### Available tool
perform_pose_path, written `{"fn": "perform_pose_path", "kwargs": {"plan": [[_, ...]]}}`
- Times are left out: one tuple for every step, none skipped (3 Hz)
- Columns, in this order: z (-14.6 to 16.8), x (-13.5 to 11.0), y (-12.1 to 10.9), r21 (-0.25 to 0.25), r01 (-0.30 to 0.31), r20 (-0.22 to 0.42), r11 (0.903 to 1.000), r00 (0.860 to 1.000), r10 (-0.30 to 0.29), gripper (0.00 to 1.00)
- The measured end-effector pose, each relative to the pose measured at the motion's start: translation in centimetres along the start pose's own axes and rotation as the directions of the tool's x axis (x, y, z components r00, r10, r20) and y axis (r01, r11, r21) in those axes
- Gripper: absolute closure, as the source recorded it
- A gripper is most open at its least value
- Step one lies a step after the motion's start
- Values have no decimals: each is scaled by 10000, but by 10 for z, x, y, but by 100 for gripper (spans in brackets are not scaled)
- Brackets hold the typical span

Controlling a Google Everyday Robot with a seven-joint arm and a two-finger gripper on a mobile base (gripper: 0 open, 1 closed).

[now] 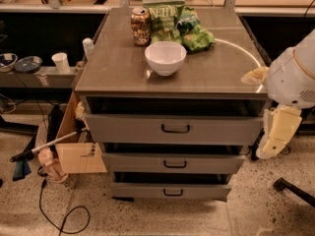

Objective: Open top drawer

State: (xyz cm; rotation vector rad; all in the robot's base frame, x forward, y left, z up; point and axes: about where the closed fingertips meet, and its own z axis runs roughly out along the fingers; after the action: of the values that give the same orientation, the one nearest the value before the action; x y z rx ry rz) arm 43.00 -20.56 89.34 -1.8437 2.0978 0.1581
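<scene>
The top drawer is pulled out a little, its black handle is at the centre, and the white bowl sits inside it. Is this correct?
No: the camera view shows the white bowl on the cabinet top, not inside the top drawer. The rest holds. The gripper hangs beyond the drawer's end at the picture's right, away from the black handle.
</scene>
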Motion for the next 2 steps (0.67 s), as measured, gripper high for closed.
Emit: {"fn": "perform_pose_path", "kwargs": {"plan": [[9, -7, 6, -693, 1687, 607, 9832, 9845, -1647, 0], [17, -12, 11, -817, 2713, 577, 9590, 9619, -2672, 0]]}}
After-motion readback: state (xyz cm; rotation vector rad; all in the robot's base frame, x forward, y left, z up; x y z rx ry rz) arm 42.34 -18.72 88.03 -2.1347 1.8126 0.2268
